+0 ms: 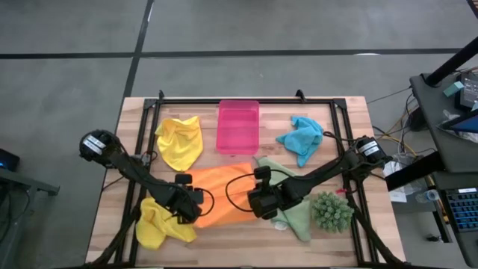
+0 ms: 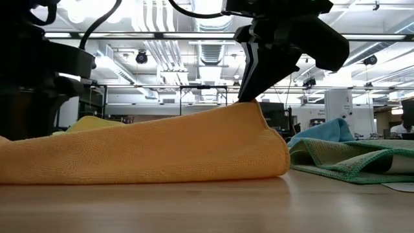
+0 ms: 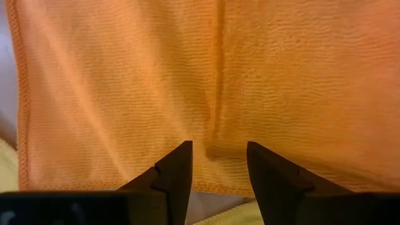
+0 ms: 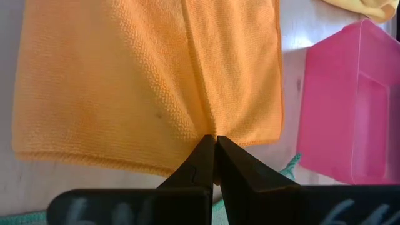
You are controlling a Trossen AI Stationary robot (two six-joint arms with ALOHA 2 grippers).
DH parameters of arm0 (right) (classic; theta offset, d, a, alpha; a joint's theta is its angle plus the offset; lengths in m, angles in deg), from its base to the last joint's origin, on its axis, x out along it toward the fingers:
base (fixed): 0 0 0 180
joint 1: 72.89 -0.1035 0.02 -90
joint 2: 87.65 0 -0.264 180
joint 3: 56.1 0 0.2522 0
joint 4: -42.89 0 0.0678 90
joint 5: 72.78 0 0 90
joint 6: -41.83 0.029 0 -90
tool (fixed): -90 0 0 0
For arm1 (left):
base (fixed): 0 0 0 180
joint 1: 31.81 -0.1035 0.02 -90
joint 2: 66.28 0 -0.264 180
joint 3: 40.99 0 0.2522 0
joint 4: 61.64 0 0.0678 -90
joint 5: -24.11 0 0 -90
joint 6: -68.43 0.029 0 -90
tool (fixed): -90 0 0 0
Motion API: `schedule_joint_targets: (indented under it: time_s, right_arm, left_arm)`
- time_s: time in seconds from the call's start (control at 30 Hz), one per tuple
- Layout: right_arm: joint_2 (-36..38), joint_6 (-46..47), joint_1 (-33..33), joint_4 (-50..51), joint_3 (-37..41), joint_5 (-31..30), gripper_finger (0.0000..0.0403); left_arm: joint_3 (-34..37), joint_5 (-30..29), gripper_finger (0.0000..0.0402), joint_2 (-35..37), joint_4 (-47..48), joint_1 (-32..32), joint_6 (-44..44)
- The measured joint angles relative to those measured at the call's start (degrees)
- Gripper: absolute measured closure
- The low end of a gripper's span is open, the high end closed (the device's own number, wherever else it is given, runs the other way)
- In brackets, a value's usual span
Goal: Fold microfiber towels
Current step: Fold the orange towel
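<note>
High view: orange towel point(image 1: 224, 190) lies mid-table near front edge, between both arms. Left gripper point(image 1: 190, 203) at its left end, right gripper point(image 1: 258, 196) at its right end.

Low view: right gripper point(image 2: 249, 97) pinches raised fold of orange towel point(image 2: 149, 152).

Left wrist view: left gripper point(image 3: 219, 165) fingers parted, clear gap between them, nothing held; orange towel point(image 3: 125, 87) lies flat just beyond tips.

Right wrist view: right gripper point(image 4: 215, 140) fingers pressed together, clamping pinched ridge of orange towel point(image 4: 112, 81); pink tray point(image 4: 350, 106) beside towel.
</note>
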Motion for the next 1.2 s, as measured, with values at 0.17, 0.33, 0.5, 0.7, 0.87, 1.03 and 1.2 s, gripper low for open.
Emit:
schedule_joint_targets:
  time_s: [0.17, 0.33, 0.5, 0.7, 0.87, 1.03, 1.2]
  right_arm:
    - [0.0, 0.0, 0.0, 0.0, 0.0, 0.0, 0.0394]
    - [0.0, 0.4, 0.0, -0.2, 0.0, 0.0, 0.0394]
    - [-0.1, 0.7, -0.1, -0.1, 0.0, 0.0, 0.0394]
    - [-0.1, 1.1, -0.1, 0.0, 0.0, 0.0, 0.0394]
    - [-0.1, 1.1, -0.3, 0.1, 0.0, 0.0, 0.0394]
    - [-0.2, 1.5, -0.3, -0.1, 0.0, 2.4, 0.0394]
    - [-0.6, 2.0, -0.7, 0.0, 0.0, 2.9, 0.0394]
  left_arm:
    - [0.5, 0.0, 0.0287, 0.0, -1.0, 0.0, 0.0]
    - [2.1, 0.2, 0.0323, 0.0, -3.8, -0.1, -0.4]
    - [2.7, 1.2, 0.0362, 0.0, -4.6, -0.7, -0.4]
    - [1.8, 2.0, 0.0395, 0.7, -3.4, -0.7, 0.0]
    - [1.8, 4.0, 0.0396, 3.1, -1.9, -0.7, -0.5]
    - [2.0, 3.9, 0.0397, 5.6, -2.2, -0.7, -1.8]
    - [2.5, 4.0, 0.0367, 5.7, -3.5, -0.7, -1.9]
